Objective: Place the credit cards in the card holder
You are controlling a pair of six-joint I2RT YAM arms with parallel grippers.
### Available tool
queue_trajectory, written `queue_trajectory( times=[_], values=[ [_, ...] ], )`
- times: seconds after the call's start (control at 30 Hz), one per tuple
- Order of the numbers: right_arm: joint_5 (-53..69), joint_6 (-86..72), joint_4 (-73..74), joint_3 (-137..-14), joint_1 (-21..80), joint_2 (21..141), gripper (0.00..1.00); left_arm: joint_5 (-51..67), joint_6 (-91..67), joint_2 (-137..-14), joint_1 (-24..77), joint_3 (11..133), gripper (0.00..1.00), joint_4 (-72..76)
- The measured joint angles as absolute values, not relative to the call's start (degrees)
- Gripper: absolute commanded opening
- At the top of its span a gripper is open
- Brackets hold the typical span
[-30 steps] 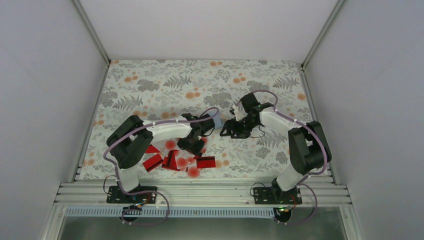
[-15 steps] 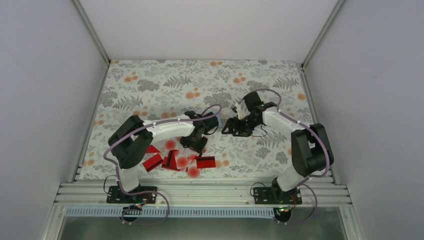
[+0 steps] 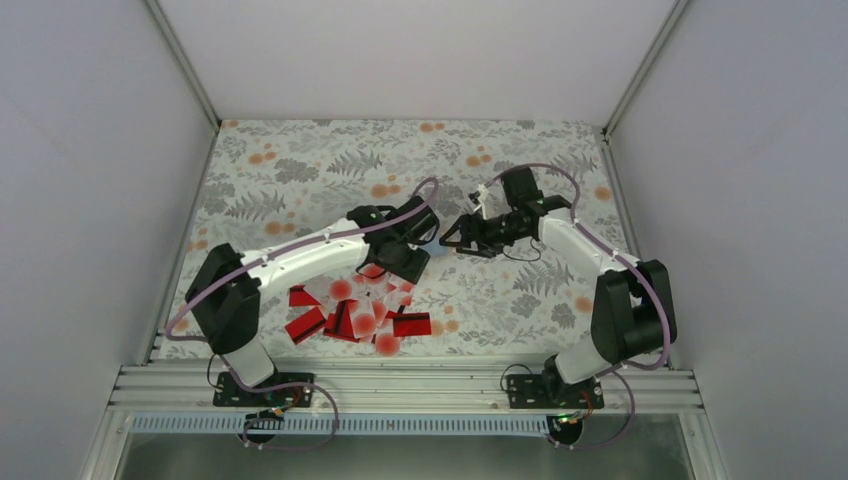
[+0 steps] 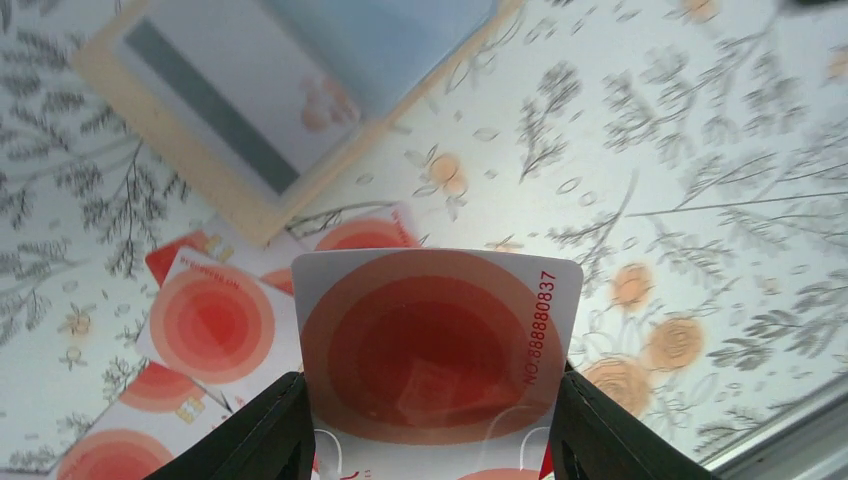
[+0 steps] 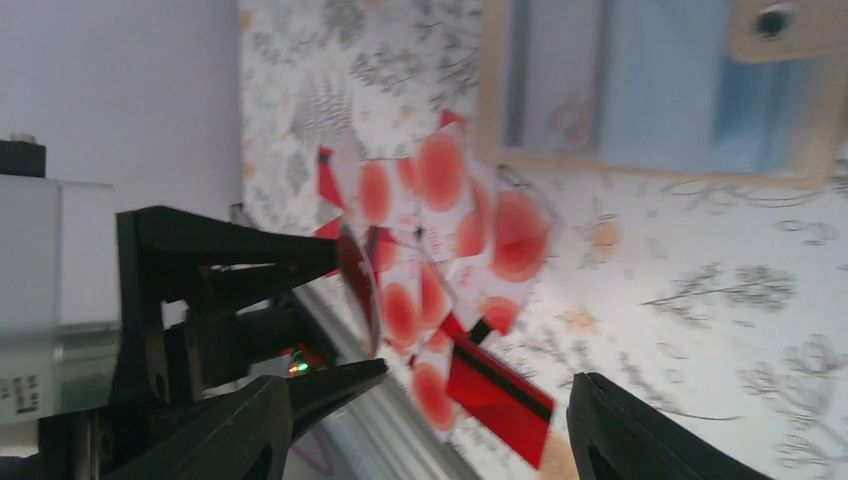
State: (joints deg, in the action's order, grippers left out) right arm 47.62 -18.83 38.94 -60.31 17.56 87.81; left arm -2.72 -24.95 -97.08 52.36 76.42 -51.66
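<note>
Credit cards point(image 3: 350, 318) lie in a loose, overlapping heap on the near part of the tabletop point(image 3: 300, 170), left of centre. About four show glossy red and five or six white with red dots; the overlaps hide the exact number. They look thin, stiff, light and slick, so a card lying flat is probably best slid free of the heap and pinched across one end rather than pressed from above.

Just beyond the heap, the left claw point(image 4: 430, 435) grips one more dotted card point(image 4: 435, 350) by its lower end, leaving the far end free to lead into a slot.

Beyond that card, near mid-tabletop, lies the single card holder point(image 4: 230, 110), open, its blue-grey inner face up. It seems soft and light, likely to skid when a card pushes in, so it wants pinning at its tan border.

Past it to the right, the right claw point(image 5: 440, 420) hangs spread wide, empty.
</note>
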Motion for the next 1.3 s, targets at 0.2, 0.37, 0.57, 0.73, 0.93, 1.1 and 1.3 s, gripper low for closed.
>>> queue_trajectory(
  times=[0.2, 0.37, 0.57, 0.73, 0.93, 1.1, 1.3],
  values=[
    [58.8, -20.6, 36.3, -59.8, 17.5, 87.8, 0.67, -0.4, -21.3, -94.5, 52.4, 77.6, 0.50, -48.9],
    [63.2, -21.6, 35.0, -58.8, 17.8, 87.8, 0.61, 1.1, -19.3, -94.5, 52.4, 78.4, 0.50, -48.1],
    [64.2, -21.6, 35.1, -58.0, 18.2, 88.1, 0.55, 2.0, -17.6, -94.5, 52.4, 80.3, 0.50, -48.1],
    [64.8, -21.4, 35.1, -57.6, 19.1, 90.7, 0.50, 2.1, -17.0, -94.5, 52.4, 81.6, 0.50, -48.3],
    [65.7, -21.9, 34.3, -57.6, 20.4, 93.5, 0.42, 2.1, -16.7, -95.8, 52.5, 82.3, 0.50, -49.9],
    [67.3, -22.8, 32.6, -58.4, 21.3, 96.5, 0.34, 2.0, -15.8, -97.4, 52.5, 83.9, 0.50, -51.5],
    [69.4, -23.7, 30.8, -59.0, 21.7, 99.4, 0.21, 2.2, -15.4, -99.7, 52.5, 85.8, 0.50, -52.2]
  ],
)
